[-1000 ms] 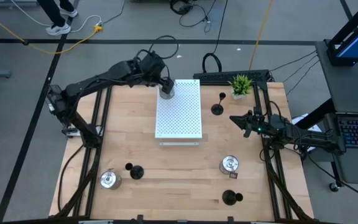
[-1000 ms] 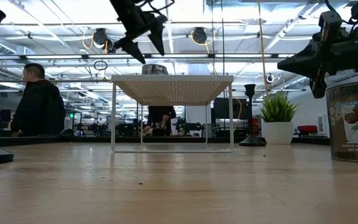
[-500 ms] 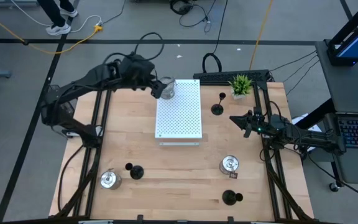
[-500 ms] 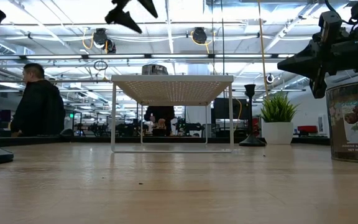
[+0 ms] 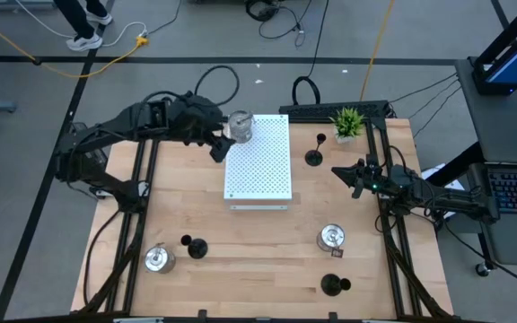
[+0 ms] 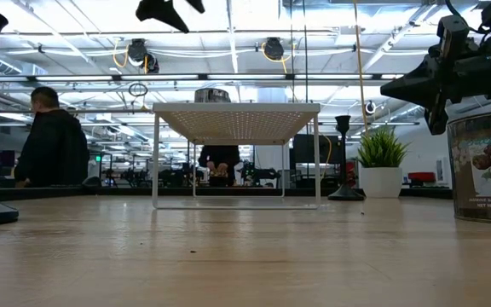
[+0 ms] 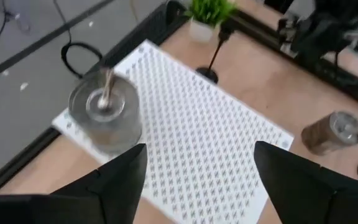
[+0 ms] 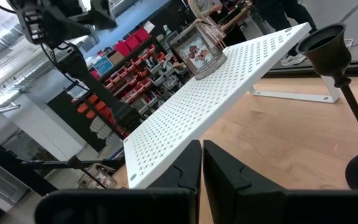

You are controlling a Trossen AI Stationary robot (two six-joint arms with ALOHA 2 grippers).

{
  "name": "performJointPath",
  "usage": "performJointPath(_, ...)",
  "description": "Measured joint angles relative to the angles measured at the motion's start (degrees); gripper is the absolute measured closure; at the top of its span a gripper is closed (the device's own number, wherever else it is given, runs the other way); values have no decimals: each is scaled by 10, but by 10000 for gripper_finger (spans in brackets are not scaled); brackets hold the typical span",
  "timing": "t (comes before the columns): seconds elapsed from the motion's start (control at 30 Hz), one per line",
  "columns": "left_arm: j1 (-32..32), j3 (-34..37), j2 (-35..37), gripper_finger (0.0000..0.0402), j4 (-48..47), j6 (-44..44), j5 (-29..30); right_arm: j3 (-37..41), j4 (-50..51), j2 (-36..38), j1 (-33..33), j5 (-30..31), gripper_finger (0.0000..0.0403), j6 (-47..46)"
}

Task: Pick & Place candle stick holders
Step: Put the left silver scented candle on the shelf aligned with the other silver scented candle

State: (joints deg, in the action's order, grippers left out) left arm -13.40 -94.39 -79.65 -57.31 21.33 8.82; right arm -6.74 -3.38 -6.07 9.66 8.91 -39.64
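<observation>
While the silver holder [image 5: 240, 126] stands on the white board [image 5: 258, 170], the left gripper [image 5: 216, 146] hangs beside it, fingers apart and empty.

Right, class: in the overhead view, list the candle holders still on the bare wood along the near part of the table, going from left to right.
Silver cup → black holder → silver cup. The last black holder sits almost directly below that second cup, so its place in the order is unclear.
</observation>
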Motion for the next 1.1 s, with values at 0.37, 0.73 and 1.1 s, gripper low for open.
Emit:
performJointPath(0.37,51,0,14,139,-254,176,-70,0,0,0,0,0,394,0)
performJointPath(0.73,172,11,51,140,-332,399,-115,0,2,0,0,0,394,3)
performJointPath(1.1,311,17,55,140,-327,553,-103,0,2,0,0,0,394,4)
